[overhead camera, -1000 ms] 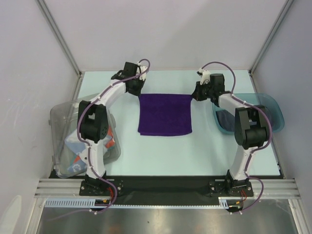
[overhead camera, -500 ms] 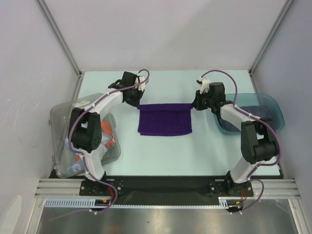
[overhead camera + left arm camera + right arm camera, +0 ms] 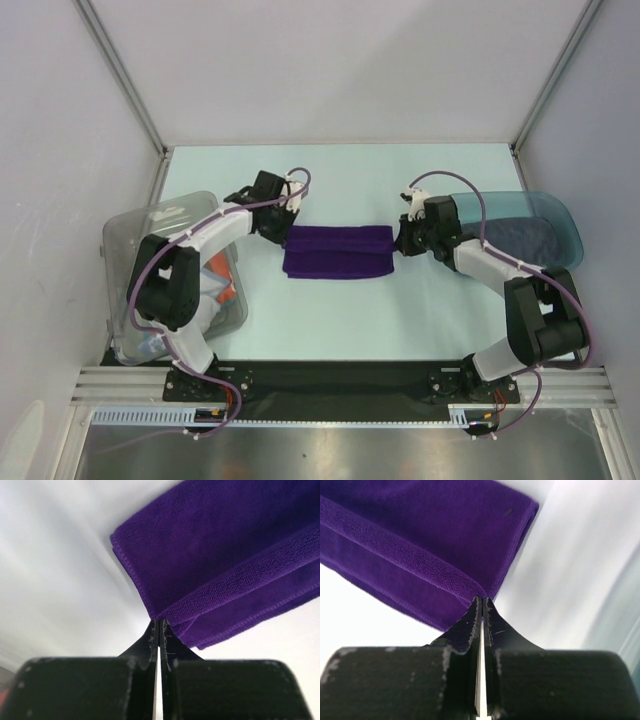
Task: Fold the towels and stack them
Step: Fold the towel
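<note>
Pulled nearer by the left gripper (image 3: 284, 231) and right gripper (image 3: 401, 240), each clenched on a corner, the soft purple rectangular towel (image 3: 337, 252) lies half-folded, while other towels (image 3: 228, 288) wait in the clear plastic bin (image 3: 125, 250).

The purple towel (image 3: 337, 252) is soft cloth with a fine, matt nap and a stitched hem. The left gripper (image 3: 159, 624) and right gripper (image 3: 482, 601) have matt black plastic fingers, lightly scuffed near the tips. The table (image 3: 330, 310) is smooth with a faint sheen. At 9 o'clock the bin (image 3: 125, 235) is clear glossy plastic; at 3 o'clock the tray (image 3: 565, 215) is translucent teal plastic. At 6 o'clock the rail (image 3: 120, 384) is ridged metal.
</note>
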`<state>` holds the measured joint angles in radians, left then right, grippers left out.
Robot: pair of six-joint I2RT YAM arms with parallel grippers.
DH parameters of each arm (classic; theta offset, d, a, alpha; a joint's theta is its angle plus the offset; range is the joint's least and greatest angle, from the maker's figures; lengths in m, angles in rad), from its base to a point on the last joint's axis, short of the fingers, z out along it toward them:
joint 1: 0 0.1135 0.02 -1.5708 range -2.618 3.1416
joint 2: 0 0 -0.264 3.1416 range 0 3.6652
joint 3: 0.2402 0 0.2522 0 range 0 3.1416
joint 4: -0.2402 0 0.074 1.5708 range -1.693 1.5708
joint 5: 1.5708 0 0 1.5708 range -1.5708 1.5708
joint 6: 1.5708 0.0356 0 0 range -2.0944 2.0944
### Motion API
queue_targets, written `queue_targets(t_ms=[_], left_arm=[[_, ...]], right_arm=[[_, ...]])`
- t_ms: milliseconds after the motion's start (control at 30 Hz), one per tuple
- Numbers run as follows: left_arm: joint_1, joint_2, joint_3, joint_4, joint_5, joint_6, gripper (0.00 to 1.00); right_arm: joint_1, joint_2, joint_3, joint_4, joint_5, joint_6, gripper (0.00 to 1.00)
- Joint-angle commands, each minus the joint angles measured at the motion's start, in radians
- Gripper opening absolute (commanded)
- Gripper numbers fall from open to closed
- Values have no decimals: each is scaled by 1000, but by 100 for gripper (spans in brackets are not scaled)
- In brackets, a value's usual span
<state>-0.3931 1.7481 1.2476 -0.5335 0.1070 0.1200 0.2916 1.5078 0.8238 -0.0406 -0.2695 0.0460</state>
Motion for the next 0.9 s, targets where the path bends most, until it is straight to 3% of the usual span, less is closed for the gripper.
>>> queue_targets(t_ms=[0, 367, 400, 500, 533, 567, 633, 767, 867], left_arm=[[-19, -64, -37, 23, -33, -20, 0], [-78, -56, -106, 3, -102, -40, 1], [-81, -56, -105, -3, -104, -40, 1], [-89, -77, -106, -20, -141, -54, 19], [-89, -87, -108, -26, -157, -59, 30], [-87, -97, -106, -46, -165, -60, 35], [-96, -120, -91, -69, -161, -66, 37], [-157, -150, -56, -108, -225, -95, 40], [-168, -134, -40, -100, -198, -158, 39]], right_arm=[[14, -64, -31, -1, 52, 20, 0], [44, -83, -95, -10, 62, 78, 0], [44, -81, -97, -15, 65, 84, 5], [46, -77, -91, -57, 58, 109, 19], [44, -83, -83, -80, 46, 112, 22], [46, -98, -81, -90, 33, 118, 26], [49, -119, -75, -123, 0, 140, 33], [50, -121, -3, -237, 33, 227, 35], [52, -92, 44, -300, 59, 293, 35]])
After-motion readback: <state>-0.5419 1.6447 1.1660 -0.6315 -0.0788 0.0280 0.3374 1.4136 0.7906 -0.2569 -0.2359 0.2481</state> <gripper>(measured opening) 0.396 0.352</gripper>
